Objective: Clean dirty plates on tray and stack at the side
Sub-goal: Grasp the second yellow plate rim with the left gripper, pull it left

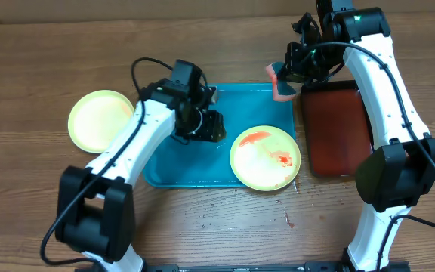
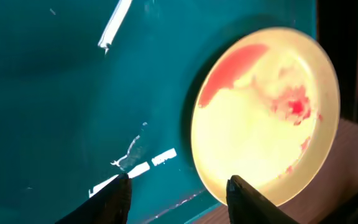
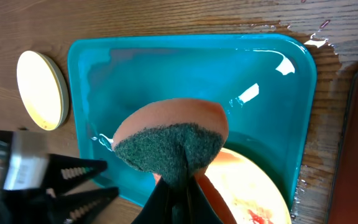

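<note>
We hold the sponge [image 3: 169,134] in our right end effector [image 3: 179,193], jaws pressed together on its orange body with the green scouring face turned up and sideways. It hangs above the tray's far right corner, clear of everything. We judge it is parked there to leave the middle free for the other arm while staying close enough for the next scrub.

Our left end effector [image 2: 178,183] is over the middle of the tray with its fingers spread and nothing between them. From its wrist view the dirty plate [image 1: 265,159] lies just ahead and to the right. We read that as lining up to take or steady the rim.

That plate sits at the tray's near right corner, its edge riding over the raised rim toward the worktop [image 1: 36,60]. Red sauce is smeared along one side and blotched near the centre, so it needs wiping. Overhanging like this, its rim is easy to pinch, but the plate may tip or slide if pressed on the outer side.

A clean plate [image 1: 100,121] lies alone on the worktop left of the tray, well apart from it, where we take the stack to be starting. We can find only these two plates. The red tray [image 1: 337,128] lies just right of the teal one, under our right arm. The teal tray glistens as if wet.
</note>
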`<state>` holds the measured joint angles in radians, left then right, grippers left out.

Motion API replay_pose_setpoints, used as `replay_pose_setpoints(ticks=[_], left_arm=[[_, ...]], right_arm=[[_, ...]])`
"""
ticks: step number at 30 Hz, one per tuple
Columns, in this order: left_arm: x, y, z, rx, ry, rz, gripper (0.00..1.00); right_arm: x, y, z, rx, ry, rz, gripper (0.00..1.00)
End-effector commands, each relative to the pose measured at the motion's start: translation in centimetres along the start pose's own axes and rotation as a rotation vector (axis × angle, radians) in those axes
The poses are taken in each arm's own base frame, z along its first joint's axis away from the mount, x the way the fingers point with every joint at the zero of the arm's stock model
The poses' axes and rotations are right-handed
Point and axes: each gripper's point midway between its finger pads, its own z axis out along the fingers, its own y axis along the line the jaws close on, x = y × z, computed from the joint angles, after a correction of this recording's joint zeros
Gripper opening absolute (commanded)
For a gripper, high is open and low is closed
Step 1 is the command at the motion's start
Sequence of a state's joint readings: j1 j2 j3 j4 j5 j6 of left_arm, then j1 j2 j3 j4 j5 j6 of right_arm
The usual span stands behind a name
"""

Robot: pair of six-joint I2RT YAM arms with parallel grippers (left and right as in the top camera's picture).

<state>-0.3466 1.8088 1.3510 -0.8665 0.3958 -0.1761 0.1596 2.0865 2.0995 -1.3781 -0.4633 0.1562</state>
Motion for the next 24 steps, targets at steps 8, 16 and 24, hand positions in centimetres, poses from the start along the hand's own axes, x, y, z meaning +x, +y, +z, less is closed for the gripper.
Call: replay_pose_setpoints(ticks=[8,16,24], left_arm=[[2.6,-1.8,5.2,0.046,0.164,0.033,0.51],[4.5,-2.0,8.1,0.027,0.250,0.046,0.36],[3.9,-0.5,7.9,-0.009,0.232,0.006,0.04]], right_arm=[[-0.1,0.9,-1.4,-0.008,-0.035,-0.029,0.04],[-0.1,0.8,-1.4,-0.008,-0.034,-0.029,0.04],[0.0,0.8,-1.3,-0.007,-0.030,-0.027,0.04]])
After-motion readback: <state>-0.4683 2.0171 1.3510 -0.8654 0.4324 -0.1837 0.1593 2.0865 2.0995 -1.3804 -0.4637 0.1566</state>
